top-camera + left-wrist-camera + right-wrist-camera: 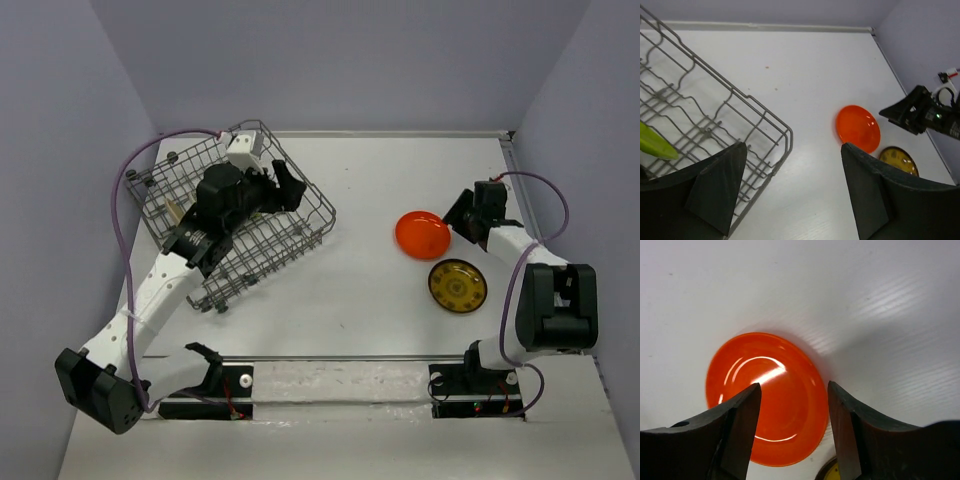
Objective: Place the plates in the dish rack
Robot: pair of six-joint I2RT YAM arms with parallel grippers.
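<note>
Hovering right gripper: jaws spread, nothing gripped. We hang it over the orange plate; a flat plate offers only its rim, so we read this as lining up a rim pinch.
Left gripper: released and empty, above the dish rack near its corner, probably just out of the right arm's way.
Plates: orange lies flat on the table, with the yellow-brown patterned plate just beside it. A lime green plate sits in the rack. We can't see the others.
Surface: white, smooth, faint sheen.
Room: lilac walls on three sides.
</note>
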